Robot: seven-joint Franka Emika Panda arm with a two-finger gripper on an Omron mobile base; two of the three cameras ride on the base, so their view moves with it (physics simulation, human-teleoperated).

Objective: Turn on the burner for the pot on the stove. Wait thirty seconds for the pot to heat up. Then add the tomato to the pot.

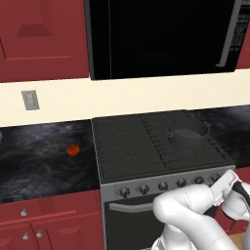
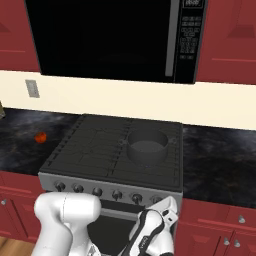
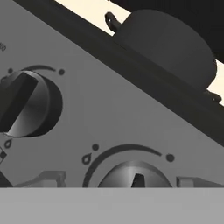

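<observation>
The pot (image 1: 188, 135) stands on the stove (image 1: 132, 146), on the grates at the stove's right side toward the back. The tomato (image 1: 72, 149) lies on the dark bench (image 1: 44, 161) just left of the stove, well apart from the pot. The flame is not yet visible under the pot, so I judge the first step, turning the knob, is in hand.

In the hand view the camera is very close to the stove's grey front. One knob (image 3: 135, 175) sits at the bottom middle, right before the claw, and a second knob (image 3: 26, 105) is beside it. I cannot tell whether the claw is apart or together.

The knob is a hard, round, smooth thing with a raised ridge across it. I think the ridge is the best place to take hold, one finger on each flat side, because the round rim may slip. The tomato should be light and a little soft, also able to roll; a gentle hold across its middle seems right.
</observation>
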